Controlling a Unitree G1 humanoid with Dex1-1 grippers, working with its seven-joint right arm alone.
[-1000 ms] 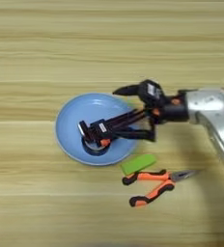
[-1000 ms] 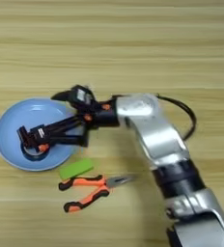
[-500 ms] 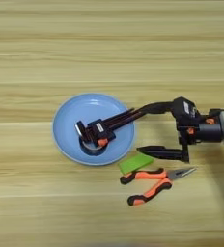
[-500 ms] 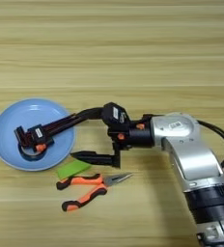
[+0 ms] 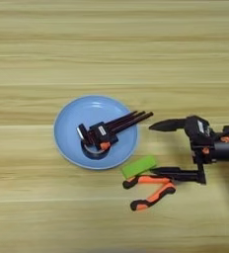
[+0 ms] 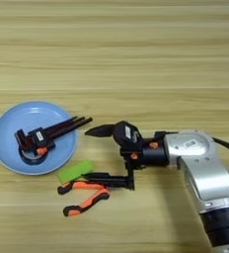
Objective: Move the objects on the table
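The black ring of tape [image 5: 94,154] lies inside the light-blue plate [image 5: 69,128], partly under a black hex-key set [image 5: 114,127] with an orange tab on its black holder. The orange-and-black pliers [image 5: 153,194] lie on the table [image 5: 111,54] just right of the plate's lower edge. My right gripper [image 6: 86,154] is open wide beside the plate. Its upper finger [image 6: 99,131] points at the hex keys' tips. Its lower finger [image 6: 109,179] lies across the pliers' head, hiding the metal jaws. Nothing is held.
A small green flat block [image 5: 139,166] rests between the plate's rim and the pliers' handles. My silver forearm [image 6: 200,165] comes in from the lower right, with a black cable behind it.
My gripper has pulled back to the right out of the plate, still open wide, leaving the hex-key set on the tape ring. Its lower finger has come down over the pliers.
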